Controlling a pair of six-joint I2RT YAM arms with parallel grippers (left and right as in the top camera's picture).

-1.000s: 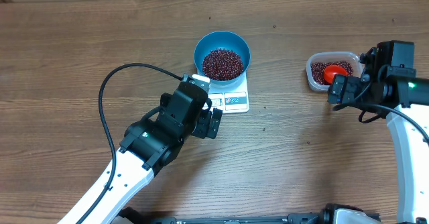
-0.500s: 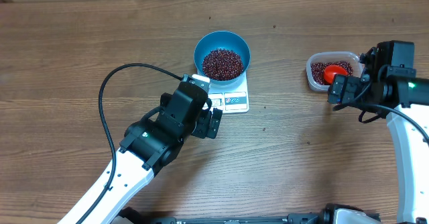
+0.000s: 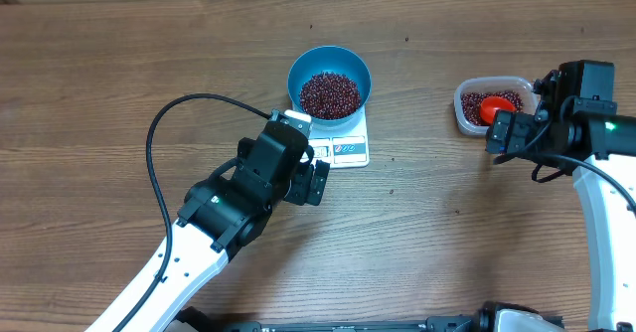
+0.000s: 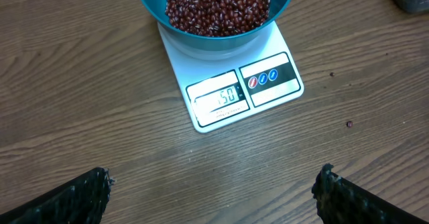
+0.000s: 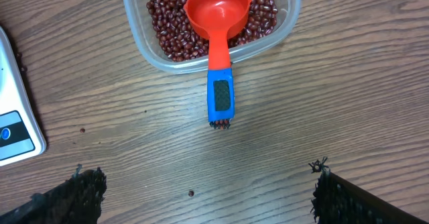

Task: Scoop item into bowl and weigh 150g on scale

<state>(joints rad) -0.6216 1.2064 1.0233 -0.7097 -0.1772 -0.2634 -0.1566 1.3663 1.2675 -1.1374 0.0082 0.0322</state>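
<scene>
Beans (image 3: 330, 94) heap in the blue bowl (image 3: 329, 53), which sits on the scale (image 3: 344, 150). Left gripper (image 4: 212, 187) hovers near the scale's display end, right gripper (image 5: 204, 190) well apart from it; both have fingers spread, empty.

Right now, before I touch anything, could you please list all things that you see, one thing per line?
table: one, brown wood, under everything
scale: one, white, centre of table
bowl: one, blue, on the scale
tub: one, clear, right side of table
beans: many, dark red-brown, a heap in the bowl, more in the tub
scoop: one, red with blue grip, cup in the tub, handle out over its rim
stray beans: a few, dark, on the table
cable: one, black, looped beside the left arm
left hand: one, black, open, empty, near the scale
right hand: one, black, open, empty, near the scoop
</scene>
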